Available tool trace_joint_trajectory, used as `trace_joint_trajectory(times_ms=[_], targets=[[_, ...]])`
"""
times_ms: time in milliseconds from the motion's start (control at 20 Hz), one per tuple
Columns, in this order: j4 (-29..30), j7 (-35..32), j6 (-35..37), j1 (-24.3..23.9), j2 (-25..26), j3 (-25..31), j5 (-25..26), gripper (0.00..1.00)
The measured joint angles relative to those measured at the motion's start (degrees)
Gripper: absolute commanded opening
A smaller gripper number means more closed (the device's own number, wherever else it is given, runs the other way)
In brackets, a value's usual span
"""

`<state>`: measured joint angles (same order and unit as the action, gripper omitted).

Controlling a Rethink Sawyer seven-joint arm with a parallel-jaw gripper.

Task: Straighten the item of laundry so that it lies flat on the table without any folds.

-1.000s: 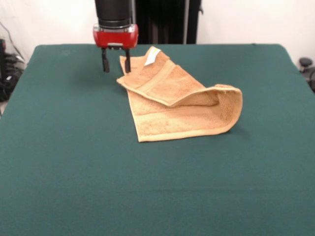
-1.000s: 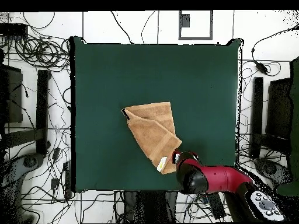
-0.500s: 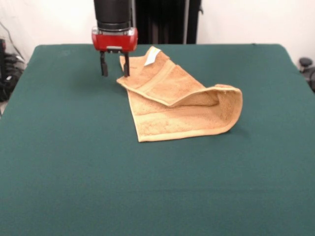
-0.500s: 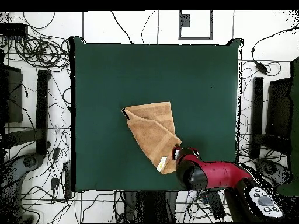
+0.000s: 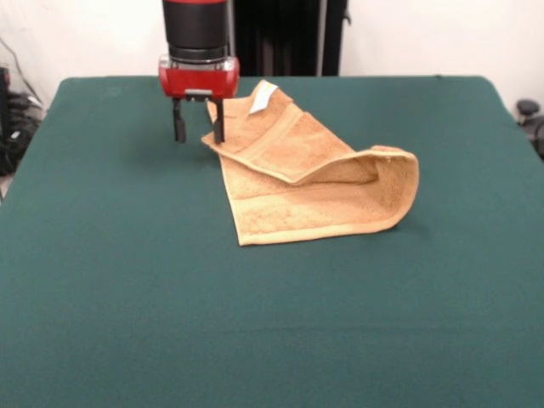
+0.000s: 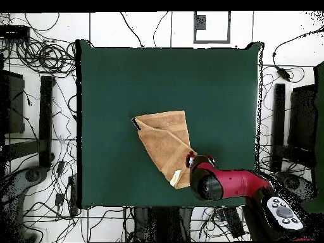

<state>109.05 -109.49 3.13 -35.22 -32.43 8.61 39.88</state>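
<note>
The orange-tan towel [image 5: 306,174] lies folded over on the dark green table [image 5: 127,280], with a raised fold at its right end and a white tag [image 5: 263,95] at its far corner. It also shows in the overhead view [image 6: 166,143]. My gripper [image 5: 198,130] hangs open just left of the towel's far left corner, its right finger at the towel's edge, tips close to the table. In the overhead view the gripper [image 6: 197,159] sits at the towel's lower right edge on the table [image 6: 126,76].
Cables and black equipment [image 6: 38,126] lie on the floor around the table. The robot's black pedestal [image 5: 289,38] stands behind the table's far edge.
The gripper has shifted slightly toward the towel's corner. The towel has not moved.
</note>
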Motion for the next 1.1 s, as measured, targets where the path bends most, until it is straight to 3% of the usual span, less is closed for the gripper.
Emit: trace_joint_trajectory(times_ms=[1100], targets=[[-0.9, 0.0, 0.0, 0.3, 2.3, 0.0, 0.0, 1.0]])
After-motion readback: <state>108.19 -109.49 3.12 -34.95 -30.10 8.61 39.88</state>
